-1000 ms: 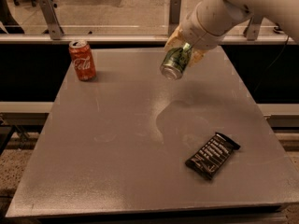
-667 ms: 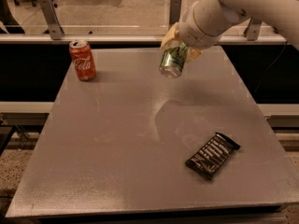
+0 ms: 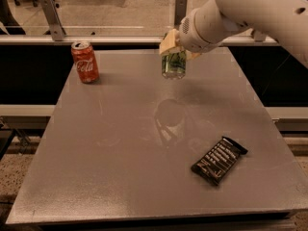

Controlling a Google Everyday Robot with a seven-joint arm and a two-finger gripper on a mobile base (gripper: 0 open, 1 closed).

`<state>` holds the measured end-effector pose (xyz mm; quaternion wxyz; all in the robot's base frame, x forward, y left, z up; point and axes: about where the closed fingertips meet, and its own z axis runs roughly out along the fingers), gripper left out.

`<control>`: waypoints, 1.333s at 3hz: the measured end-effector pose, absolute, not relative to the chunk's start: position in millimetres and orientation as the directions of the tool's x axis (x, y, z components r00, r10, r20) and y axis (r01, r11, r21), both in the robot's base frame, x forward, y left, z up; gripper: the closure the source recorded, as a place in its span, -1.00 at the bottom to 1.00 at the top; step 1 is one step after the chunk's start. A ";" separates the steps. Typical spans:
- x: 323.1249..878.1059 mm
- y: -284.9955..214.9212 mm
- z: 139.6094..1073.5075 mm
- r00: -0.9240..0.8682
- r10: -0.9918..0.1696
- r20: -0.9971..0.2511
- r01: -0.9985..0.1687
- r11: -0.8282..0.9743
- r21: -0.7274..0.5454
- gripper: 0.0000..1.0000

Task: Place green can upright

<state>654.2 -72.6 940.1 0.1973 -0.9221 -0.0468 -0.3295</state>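
The green can [image 3: 173, 64] hangs nearly upright in the air above the far middle of the grey table [image 3: 106, 167], clear of the surface; its shadow falls on the table below. My gripper [image 3: 175, 44] comes in from the upper right on a white arm and is shut on the can's upper part, its tan fingers [image 3: 168, 43] on both sides. The can's top end is hidden by the fingers.
A red Coca-Cola can [image 3: 85, 62] stands upright at the table's far left. A black snack bar wrapper [image 3: 219, 160] lies flat at the near right. A glass-and-metal railing [image 3: 53, 18] runs behind the far edge.
The can has swung from tilted to nearly upright and moved slightly left with the gripper. The other objects have not moved.
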 end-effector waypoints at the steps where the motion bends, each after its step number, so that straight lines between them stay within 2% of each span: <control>1: 652.3 -61.6 927.9 0.692 0.004 0.722 0.323 -0.896 -0.305 1.00; 4: 654.4 -38.6 912.9 0.441 -0.012 0.898 0.460 -0.856 -0.237 1.00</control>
